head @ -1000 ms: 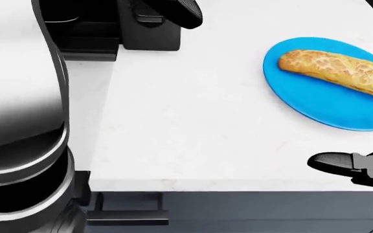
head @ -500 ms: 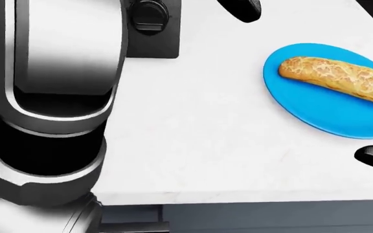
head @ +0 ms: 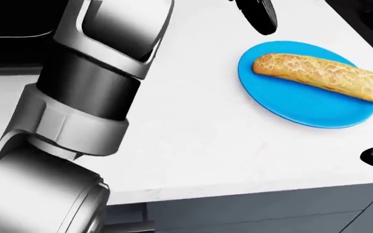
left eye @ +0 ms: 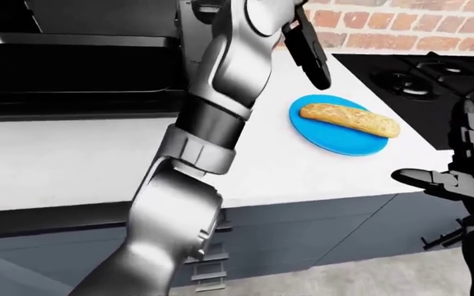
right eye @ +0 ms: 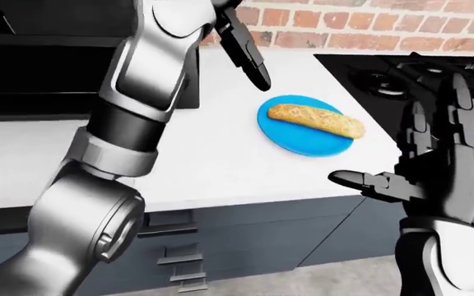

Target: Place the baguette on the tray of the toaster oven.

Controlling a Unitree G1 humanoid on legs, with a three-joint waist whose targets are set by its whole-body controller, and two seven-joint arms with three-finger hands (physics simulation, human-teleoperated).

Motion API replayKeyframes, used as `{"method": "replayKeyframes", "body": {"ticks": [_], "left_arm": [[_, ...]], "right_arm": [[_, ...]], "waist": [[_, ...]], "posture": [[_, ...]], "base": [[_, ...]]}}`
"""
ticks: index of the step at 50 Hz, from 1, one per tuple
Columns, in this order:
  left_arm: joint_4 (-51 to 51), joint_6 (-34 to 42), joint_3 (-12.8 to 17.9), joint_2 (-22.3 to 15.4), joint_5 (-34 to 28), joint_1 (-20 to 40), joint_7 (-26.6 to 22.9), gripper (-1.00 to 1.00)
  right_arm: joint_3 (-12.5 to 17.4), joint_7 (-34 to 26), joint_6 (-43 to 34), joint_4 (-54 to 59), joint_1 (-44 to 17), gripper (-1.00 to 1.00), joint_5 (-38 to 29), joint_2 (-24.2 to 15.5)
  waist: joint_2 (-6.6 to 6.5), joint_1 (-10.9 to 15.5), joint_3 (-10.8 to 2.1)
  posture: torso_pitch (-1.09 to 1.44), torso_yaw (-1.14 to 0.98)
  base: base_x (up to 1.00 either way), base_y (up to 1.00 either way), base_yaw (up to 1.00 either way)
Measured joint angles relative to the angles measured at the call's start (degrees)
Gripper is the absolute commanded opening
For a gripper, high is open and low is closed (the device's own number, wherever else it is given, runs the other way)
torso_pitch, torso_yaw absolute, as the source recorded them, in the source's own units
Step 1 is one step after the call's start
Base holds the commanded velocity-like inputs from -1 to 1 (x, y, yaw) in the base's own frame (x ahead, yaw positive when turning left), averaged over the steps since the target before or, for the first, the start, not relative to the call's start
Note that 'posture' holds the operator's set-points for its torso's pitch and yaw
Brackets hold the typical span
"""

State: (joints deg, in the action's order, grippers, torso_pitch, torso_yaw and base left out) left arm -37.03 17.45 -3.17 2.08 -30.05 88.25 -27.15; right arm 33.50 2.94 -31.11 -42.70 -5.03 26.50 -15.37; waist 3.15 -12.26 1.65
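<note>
White counter [head: 193, 126] under a red brick wall [right eye: 369, 28], with a golden, crackle-crusted baguette [head: 323, 75] lying diagonally on a blue plate [head: 303, 109].

The eye views show the dark toaster oven [left eye: 72, 68] at far left, well apart from the plate, and the black stove [right eye: 418, 77] at right. The left hand [right eye: 241, 43] hangs above the counter up-left of the plate, fingers extended, holding nothing. The right-eye view shows the whole right hand [right eye: 430, 163], fingers spread wide and empty, off the counter's edge; the head view catches just one fingertip.
</note>
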Motion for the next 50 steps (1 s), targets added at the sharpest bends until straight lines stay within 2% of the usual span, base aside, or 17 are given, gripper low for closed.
{"method": "replayKeyframes", "body": {"ticks": [7, 16, 24, 29, 41, 50], "left_arm": [[-14.9, -7.7, 0.7, -0.6, 1.3, 3.5, 3.2, 1.00], [-25.8, -13.3, 0.8, -0.4, 1.4, 5.1, 4.9, 1.00], [-28.4, -13.8, -0.2, -0.7, -1.8, 6.1, 2.7, 1.00], [-30.7, -13.0, -1.2, -2.1, -6.1, 6.4, 1.3, 1.00], [-33.8, -10.8, -0.8, -3.4, -12.9, 6.9, -3.0, 1.00], [-36.3, -11.7, 0.2, -3.8, -15.0, 7.9, -4.9, 1.00]], "right_arm": [[-0.5, 0.3, 0.1, -0.1, -0.3, 1.00, -0.5, 0.1], [-0.3, 0.2, 0.3, -0.1, 0.0, 1.00, -0.9, 0.1], [0.0, -0.5, 0.7, -0.2, 0.6, 1.00, -0.9, 0.6], [-0.9, -0.2, 0.8, 0.0, 0.2, 1.00, -1.4, 0.8], [-1.3, -1.4, 2.3, 0.6, 1.5, 1.00, -2.1, 2.0], [-2.5, -1.9, 3.2, 0.9, 2.0, 1.00, -3.1, 2.9]], "waist": [[0.38, -3.0, -0.82], [0.93, -6.5, -1.35], [1.13, -9.4, -1.87], [1.14, -11.2, -2.23], [1.20, -15.0, -2.86], [1.17, -17.8, -3.10]], "posture": [[0.00, -0.33], [0.00, -0.37], [0.00, -0.41], [0.00, -0.44], [0.00, -0.50], [0.00, -0.54]], "base": [[0.00, 0.00, 0.00], [0.00, 0.00, 0.00], [0.00, 0.00, 0.00], [0.00, 0.00, 0.00], [0.00, 0.00, 0.00], [0.00, 0.00, 0.00]]}}
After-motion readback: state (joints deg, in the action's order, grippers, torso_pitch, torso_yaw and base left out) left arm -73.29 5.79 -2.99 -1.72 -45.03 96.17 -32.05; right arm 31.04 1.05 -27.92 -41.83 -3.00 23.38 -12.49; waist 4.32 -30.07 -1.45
